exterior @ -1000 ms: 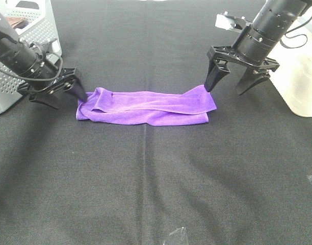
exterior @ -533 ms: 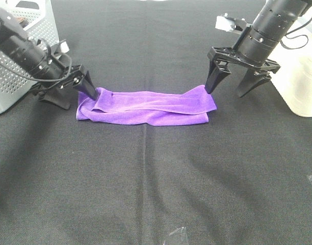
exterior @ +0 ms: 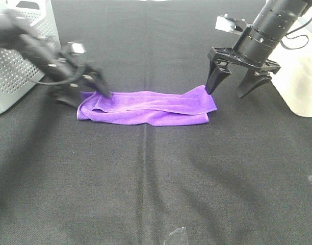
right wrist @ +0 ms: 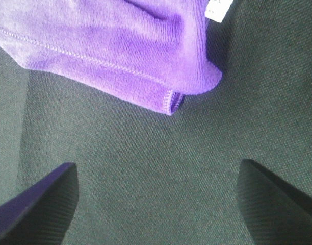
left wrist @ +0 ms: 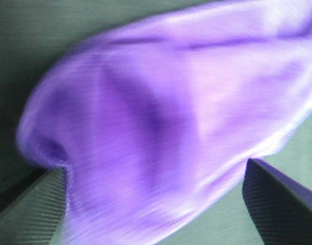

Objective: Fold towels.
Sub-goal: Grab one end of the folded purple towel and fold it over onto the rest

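at the far left a white perforated basket [exterior: 16, 61] stands on the black table cover [exterior: 146, 184]. just beside it the left gripper [exterior: 88, 91] (blurred in the high view) reaches low over the left end of the purple towel [exterior: 151, 107]. its wrist camera shows the two fingers [left wrist: 28, 212] set wide apart with the towel's bunched left end lying between them. they are spread and not pinching the cloth, so it has hold of nothing. the towel lies in the middle of the table as a long narrow band, folded over on itself and running left to right, with loose wrinkled layers at its left end. a small white tag [right wrist: 219, 9] shows at the right end, near a stitched corner. the right gripper [exterior: 226, 92] hangs at that end, fingers pointing down, spread wide and empty. one fingertip sits at the towel's far right corner, though i cannot tell whether it touches. at the far right edge stands a pale container [exterior: 301, 87], apart from the towel.
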Robot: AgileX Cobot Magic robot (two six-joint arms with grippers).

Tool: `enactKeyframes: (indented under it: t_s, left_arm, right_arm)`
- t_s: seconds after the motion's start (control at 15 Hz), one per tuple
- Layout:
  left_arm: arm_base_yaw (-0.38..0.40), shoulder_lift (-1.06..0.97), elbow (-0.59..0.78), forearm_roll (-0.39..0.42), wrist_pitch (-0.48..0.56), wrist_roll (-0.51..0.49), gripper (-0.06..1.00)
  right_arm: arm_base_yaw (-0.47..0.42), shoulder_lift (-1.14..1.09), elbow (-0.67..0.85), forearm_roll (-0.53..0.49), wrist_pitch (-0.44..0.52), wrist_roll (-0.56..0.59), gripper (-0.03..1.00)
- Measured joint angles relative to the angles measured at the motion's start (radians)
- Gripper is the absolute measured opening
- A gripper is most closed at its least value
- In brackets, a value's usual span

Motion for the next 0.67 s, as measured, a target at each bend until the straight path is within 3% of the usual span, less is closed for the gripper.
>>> enactKeyframes:
  t_s: [0.2, 0.33, 0.53, 0.67]
  left_arm:
    - [-0.058, 0.013, 0.000, -0.021, 0.001, 0.000, 0.74]
    - [-0.059, 0.018, 0.000, -0.004, -0.002, -0.008, 0.55]
    - [-0.064, 0.019, -0.024, 0.094, -0.006, -0.018, 0.11]
    - [-0.065, 0.004, -0.025, 0.136, -0.005, -0.018, 0.03]
  right_arm:
    - [0.000, 0.000, 0.000, 0.000, 0.010, 0.000, 0.80]
    - [0.000, 0.000, 0.000, 0.000, 0.021, 0.000, 0.80]
    - [0.000, 0.000, 0.000, 0.000, 0.049, 0.000, 0.80]
    - [0.000, 0.000, 0.000, 0.000, 0.068, 0.000, 0.80]
